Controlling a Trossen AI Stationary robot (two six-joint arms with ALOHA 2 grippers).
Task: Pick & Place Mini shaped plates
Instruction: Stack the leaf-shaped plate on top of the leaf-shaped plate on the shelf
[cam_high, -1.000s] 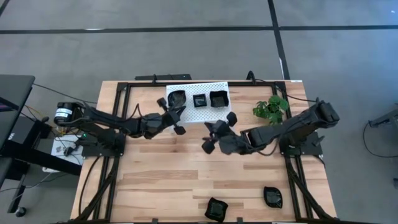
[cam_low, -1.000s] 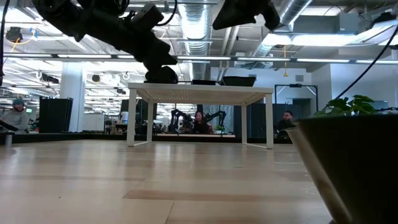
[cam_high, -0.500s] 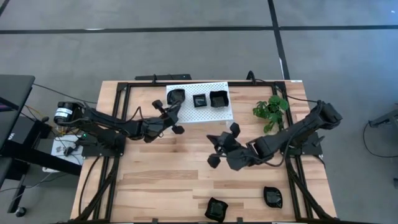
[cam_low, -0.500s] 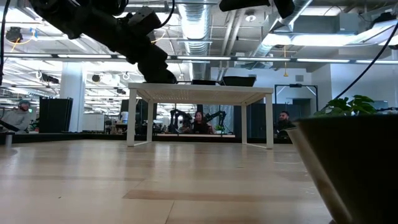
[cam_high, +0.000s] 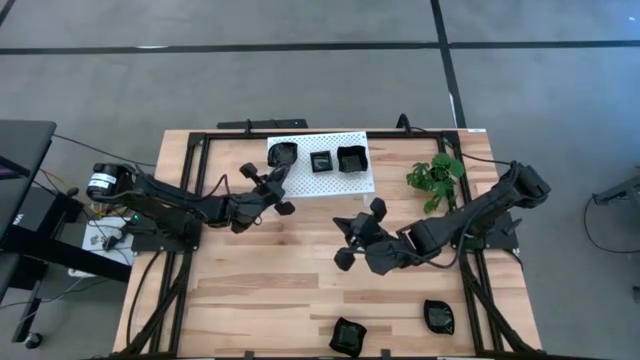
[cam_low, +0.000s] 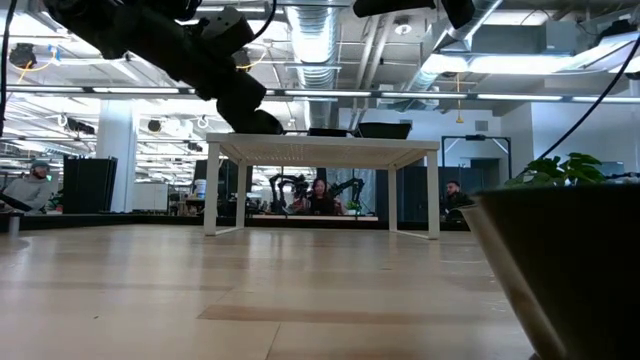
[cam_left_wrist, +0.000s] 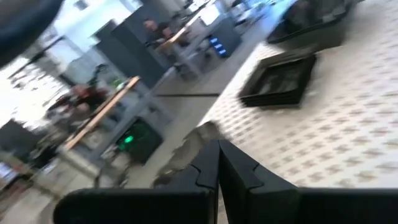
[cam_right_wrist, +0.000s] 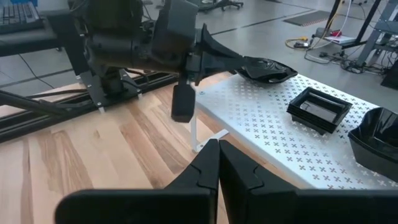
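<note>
While the wooden worktop carries everything, the white perforated rack at its far edge holds three mini shaped plates, and two more lie at the near edge. Both arms hover empty, left gripper by the rack, right gripper mid-worktop, fingers pressed together.

Black plates, white dotted rack, green plant.
</note>
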